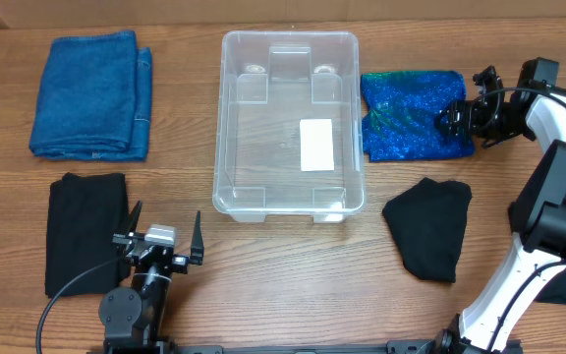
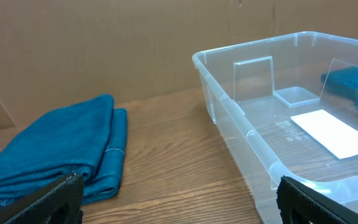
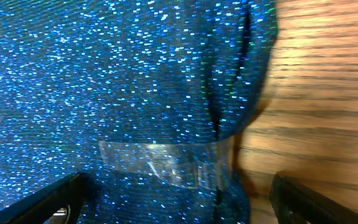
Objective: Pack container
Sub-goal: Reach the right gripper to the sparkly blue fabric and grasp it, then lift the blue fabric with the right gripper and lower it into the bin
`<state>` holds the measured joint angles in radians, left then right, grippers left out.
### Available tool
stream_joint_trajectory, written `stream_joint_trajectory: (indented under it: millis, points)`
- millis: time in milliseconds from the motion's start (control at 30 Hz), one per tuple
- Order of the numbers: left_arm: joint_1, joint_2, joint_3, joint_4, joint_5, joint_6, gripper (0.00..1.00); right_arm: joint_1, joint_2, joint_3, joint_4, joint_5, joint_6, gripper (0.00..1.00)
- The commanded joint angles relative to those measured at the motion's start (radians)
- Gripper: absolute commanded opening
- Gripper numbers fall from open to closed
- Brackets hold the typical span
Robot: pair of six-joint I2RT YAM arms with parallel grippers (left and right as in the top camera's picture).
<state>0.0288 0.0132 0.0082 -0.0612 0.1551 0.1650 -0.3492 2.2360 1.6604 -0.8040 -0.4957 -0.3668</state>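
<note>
Container [image 1: 263, 147] whole only from overhead

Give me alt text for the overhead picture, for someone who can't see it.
An empty clear container sits mid-table, a sparkly blue fabric beside it with the right claw at its far edge. A folded blue towel and a black cloth lie to the other side near the open left claw; a second black cloth lies lower right.

The clear rectangular container [image 1: 289, 126] sits upright mid-table, white label on its bottom.
</note>
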Motion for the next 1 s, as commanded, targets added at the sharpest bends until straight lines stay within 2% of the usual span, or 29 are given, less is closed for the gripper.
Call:
stream_joint_trajectory:
  millis: [0,233,433,467,500,600,700,800,867,967]
  points:
    - [0.005,-0.009,-0.003,-0.002,-0.006,0.014,1.00,0.011,0.018,0.022,-0.005,-0.080,-0.004,1.00]
    - [0.005,-0.009,-0.003,-0.002,-0.006,0.014,1.00,0.100,0.058,0.021,-0.022,-0.087,0.011,1.00]
    - [0.005,-0.009,-0.003,-0.002,-0.006,0.014,1.00,0.097,0.072,0.018,-0.030,-0.157,0.027,0.98]
    - [0.005,-0.009,-0.003,-0.002,-0.006,0.014,1.00,0.097,0.072,0.018,-0.030,-0.158,0.027,0.94]
    - [0.005,-0.009,-0.003,-0.002,-0.006,0.014,1.00,0.097,0.072,0.018,-0.029,-0.158,0.027,0.82]
    - [0.005,-0.009,-0.003,-0.002,-0.006,0.014,1.00,0.094,0.072,0.018,-0.006,-0.158,0.094,0.38]
    - [0.005,-0.009,-0.003,-0.002,-0.006,0.014,1.00,0.079,0.072,0.021,0.013,-0.158,0.185,0.09]
    - [0.005,-0.009,-0.003,-0.002,-0.006,0.014,1.00,0.043,0.072,0.048,0.004,-0.214,0.261,0.04]
    - [0.005,-0.009,-0.003,-0.002,-0.006,0.014,1.00,0.010,0.072,0.081,-0.019,-0.359,0.264,0.04]
    - [0.005,-0.009,-0.003,-0.002,-0.006,0.014,1.00,-0.060,0.070,0.165,-0.069,-0.719,0.267,0.04]
